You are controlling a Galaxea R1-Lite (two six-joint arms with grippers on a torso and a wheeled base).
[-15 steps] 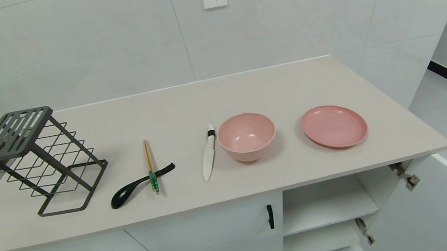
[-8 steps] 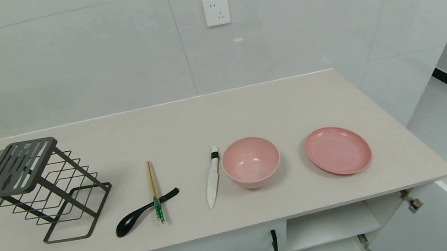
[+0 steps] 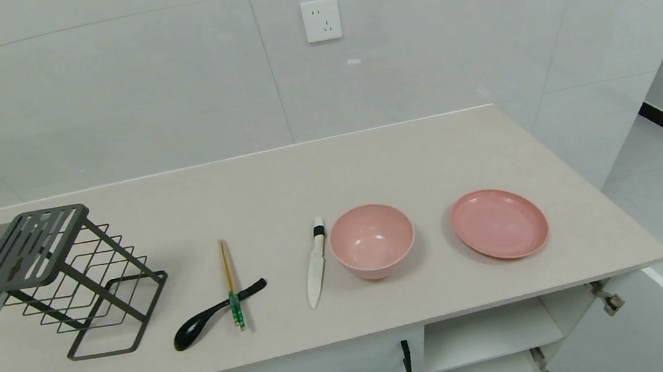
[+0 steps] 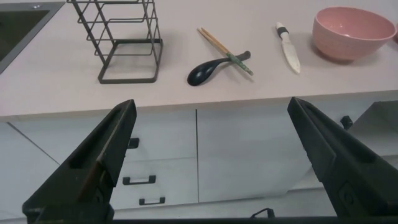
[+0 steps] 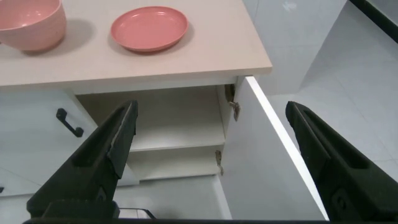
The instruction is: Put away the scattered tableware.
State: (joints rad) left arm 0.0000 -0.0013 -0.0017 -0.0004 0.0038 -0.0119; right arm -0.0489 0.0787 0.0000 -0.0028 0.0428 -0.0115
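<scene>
Counter (image 3: 430, 152) | one bowl (image 3: 372, 242), plate (image 3: 499, 224), knife (image 3: 316, 269), spoon (image 3: 213, 313); maybe two chopsticks (image 3: 229, 278) | grippers (image 4: 209, 106) (image 5: 211, 106) gaping, empty

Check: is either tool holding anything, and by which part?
Nothing is held. Left tool and right tool are both open and empty; the knife, black spoon, chopsticks, pink bowl and pink plate lie on the countertop.

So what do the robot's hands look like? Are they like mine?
Not like yours. Each one is a gripper with just two fingers and no thumb. The left gripper has flat, dark grey fingers shaped like long wedges, wide at the base and narrower at the tip, with straight hard edges. The right gripper looks just the same.
</scene>
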